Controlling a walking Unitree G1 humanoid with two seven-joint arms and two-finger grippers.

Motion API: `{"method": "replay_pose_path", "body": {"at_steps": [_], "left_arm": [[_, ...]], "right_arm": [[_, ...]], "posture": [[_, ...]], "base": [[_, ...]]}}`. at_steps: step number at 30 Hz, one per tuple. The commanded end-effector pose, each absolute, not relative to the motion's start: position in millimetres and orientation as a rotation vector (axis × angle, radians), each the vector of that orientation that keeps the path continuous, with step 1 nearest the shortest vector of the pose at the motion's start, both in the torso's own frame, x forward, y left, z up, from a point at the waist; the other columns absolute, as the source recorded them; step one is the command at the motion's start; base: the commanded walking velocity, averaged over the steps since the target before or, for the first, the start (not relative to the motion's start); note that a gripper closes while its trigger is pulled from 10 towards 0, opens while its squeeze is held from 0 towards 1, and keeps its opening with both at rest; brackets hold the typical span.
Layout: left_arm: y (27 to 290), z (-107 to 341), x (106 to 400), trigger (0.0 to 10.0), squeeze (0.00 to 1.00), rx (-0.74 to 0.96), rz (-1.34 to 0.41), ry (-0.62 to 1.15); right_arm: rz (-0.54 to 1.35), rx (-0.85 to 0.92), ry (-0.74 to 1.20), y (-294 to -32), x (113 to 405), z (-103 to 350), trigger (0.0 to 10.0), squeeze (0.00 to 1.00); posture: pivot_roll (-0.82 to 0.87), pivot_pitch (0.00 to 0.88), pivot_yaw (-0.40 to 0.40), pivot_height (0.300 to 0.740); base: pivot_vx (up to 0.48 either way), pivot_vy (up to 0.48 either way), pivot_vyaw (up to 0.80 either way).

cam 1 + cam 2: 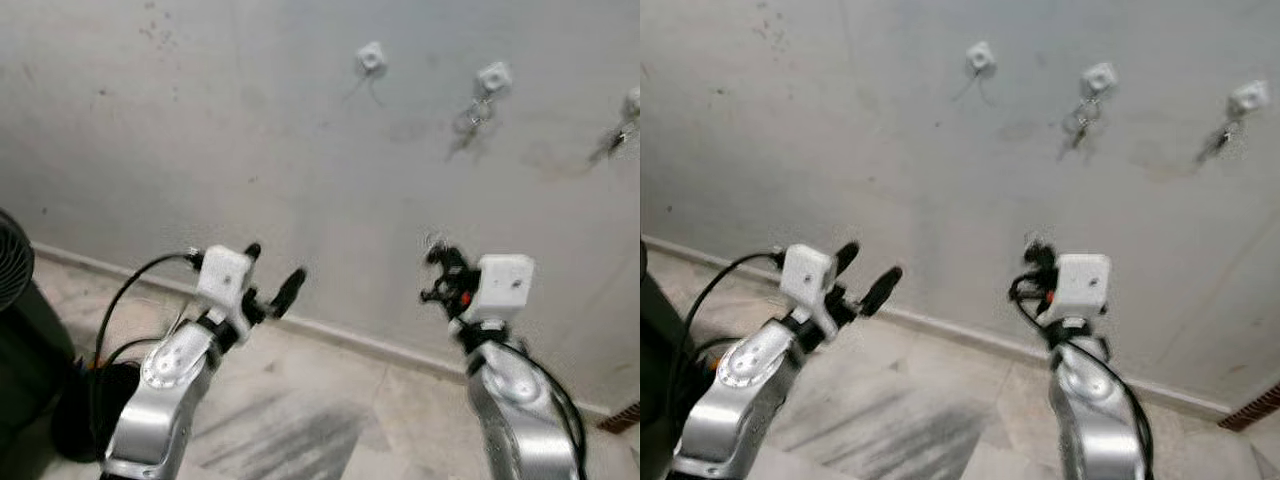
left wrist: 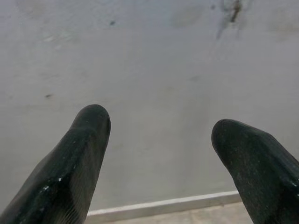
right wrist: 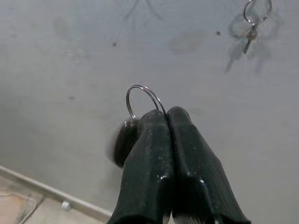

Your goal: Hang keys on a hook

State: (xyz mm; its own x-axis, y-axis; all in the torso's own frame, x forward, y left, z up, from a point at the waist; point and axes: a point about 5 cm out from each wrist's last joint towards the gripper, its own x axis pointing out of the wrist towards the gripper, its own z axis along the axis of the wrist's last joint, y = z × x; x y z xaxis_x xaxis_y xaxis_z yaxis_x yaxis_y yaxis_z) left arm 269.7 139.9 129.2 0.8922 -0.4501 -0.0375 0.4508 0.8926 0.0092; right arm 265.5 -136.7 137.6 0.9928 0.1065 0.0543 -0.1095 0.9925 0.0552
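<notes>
Head stereo pair: looks forward and down from above both arms at a grey wall (image 1: 250, 150) and the floor strip (image 1: 300, 420) below it; the two eyes share the whole scene, slightly offset sideways.

Left wrist camera: looks along the left end effector (image 2: 159, 135), fingers spread, facing the wall ahead of it, baseboard (image 2: 168, 205) beneath.

Right wrist camera: looks along the right end effector (image 3: 167, 114), pinched on a key ring (image 3: 142, 95), wall beyond; hung keys (image 3: 252, 28) above, shared with the head views.

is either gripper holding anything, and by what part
The right gripper is shut on a key ring, pinching its lower arc. The left gripper is open, holding nothing.
</notes>
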Motion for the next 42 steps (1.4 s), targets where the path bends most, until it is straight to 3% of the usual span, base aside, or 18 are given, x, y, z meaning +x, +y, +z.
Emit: {"method": "replay_pose_path", "body": {"at_steps": [1, 16, 25, 42], "left_arm": [[129.6, 133.1, 270.1, 10.0, 0.00, 0.012, -0.502, 0.020], [129.6, 131.3, 269.2, 10.0, 0.00, 0.012, -0.496, 0.030], [133.0, 127.1, 270.4, 10.0, 0.00, 0.021, -0.453, 0.055], [132.9, 127.2, 270.8, 10.0, 0.00, 0.020, -0.455, 0.056]], "right_arm": [[0.073, 0.040, -0.051, -147.9, 265.3, 137.4, 10.0, 0.00], [0.082, 0.037, -0.045, -146.9, 266.1, 135.6, 10.0, 0.00], [0.091, 0.039, -0.042, -145.2, 266.8, 134.1, 10.0, 0.00], [0.092, 0.039, -0.042, -145.1, 267.1, 134.2, 10.0, 0.00]], "posture": [[0.11, 0.000, -0.027, 0.740], [0.12, 0.000, -0.029, 0.740], [0.13, 0.000, -0.032, 0.740], [0.13, 0.000, -0.032, 0.740]], "base": [[0.409, 0.000, 0.00], [0.397, 0.000, 0.00], [0.000, 0.000, 0.00], [0.000, 0.247, 0.00]]}}
